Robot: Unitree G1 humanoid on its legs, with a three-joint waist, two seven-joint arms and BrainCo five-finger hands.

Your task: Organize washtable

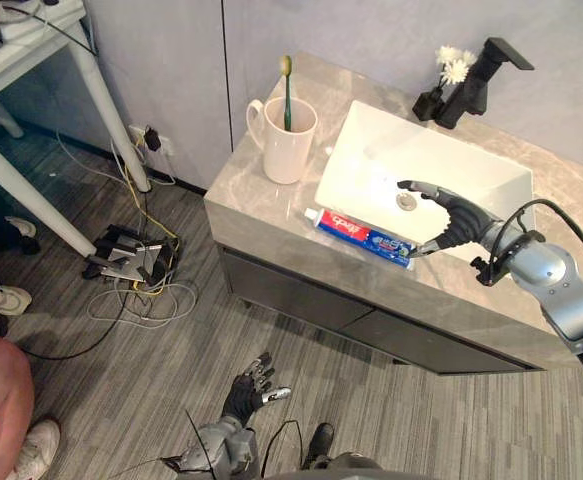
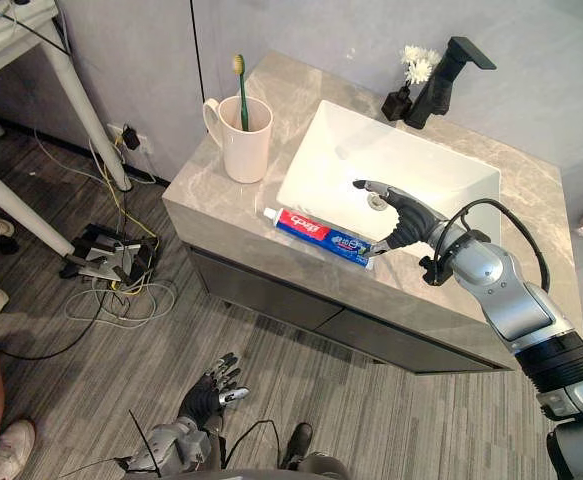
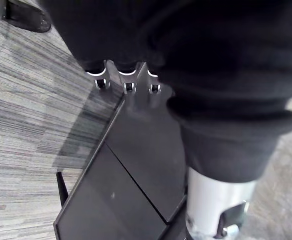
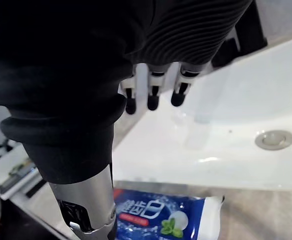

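Here we see the grey stone desk [image 1: 251, 190] with its white sink [image 1: 371, 150]. The right hand [image 1: 461, 222] hovers at the sink's front rim, fingers spread apart and thumb just beside the sealed end of the toothpaste tube [image 1: 356, 232], which lies flat along that rim. The left hand [image 1: 249, 385] hangs low above the floor [image 1: 171, 380], fingers relaxed. A mug [image 1: 289, 150] beside the sink holds a toothbrush [image 1: 287, 95].

Silver-grey right arm [image 1: 556, 275]; dark ribbed cover [image 4: 186, 30] over right hand [image 1: 463, 222]; left hand [image 1: 249, 388] alike; silver fingers [image 4: 153, 95], dark tips.
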